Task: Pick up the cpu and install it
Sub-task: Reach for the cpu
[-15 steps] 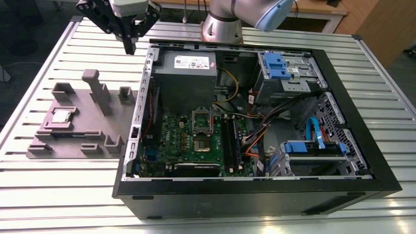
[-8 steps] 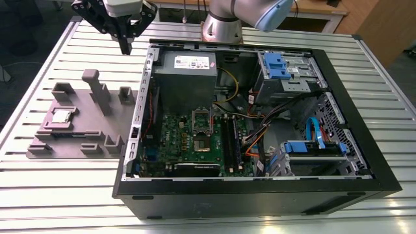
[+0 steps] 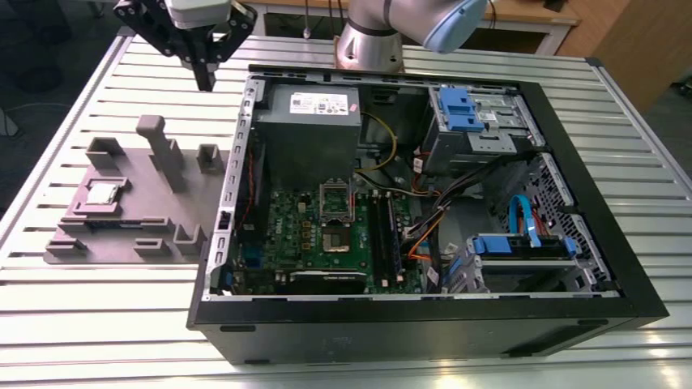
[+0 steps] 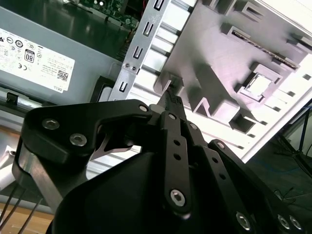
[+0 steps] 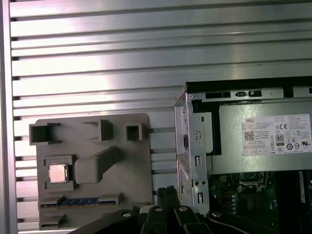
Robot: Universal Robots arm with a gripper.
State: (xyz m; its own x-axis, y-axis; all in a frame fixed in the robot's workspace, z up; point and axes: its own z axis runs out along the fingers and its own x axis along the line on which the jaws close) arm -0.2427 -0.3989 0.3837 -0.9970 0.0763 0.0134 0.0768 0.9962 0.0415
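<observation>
Pincer: the black pincer (image 3: 206, 79) hangs in the air, touching nothing. Its fingers are pressed together into one narrow tip and carry nothing.
Pincer's place: it is above the bare slats between the fixture and the case, toward the surface edge where the arm's base stands. In the first wrist view the pincer (image 5: 165, 195) points down at that strip. In the second wrist view the pincer (image 4: 170, 97) shows the same joined tip.
Cpu: the cpu (image 3: 103, 193) lies flat with its silver top up in a square recess of the fixture. It is near the surface edge on the exterior view's left, well apart from the pincer. Both wrist views show it seated in the recess (image 4: 257, 84) (image 5: 58, 173).
Fixture: a grey fixture plate (image 3: 135, 237) with upright blocks and posts lies flat on the surface, just beside the case wall. A dark blue strip (image 5: 80, 201) sits in a slot near the cpu's recess.
Case: a black computer case (image 3: 433, 324) lies open on its side, covering the middle of the surface and the exterior view's right.
Motherboard: a green motherboard (image 3: 287, 231) lies on the case floor, with a square socket frame (image 3: 337, 212) on it.
Power supply: a grey power supply box (image 3: 313, 113) sits in the case corner nearest the arm's base.
Drive bays: blue-fronted bays (image 3: 467, 105) stand along the case side on the exterior view's right.
Surface: a slatted aluminium surface (image 3: 108, 324) carries the fixture and the case.
</observation>
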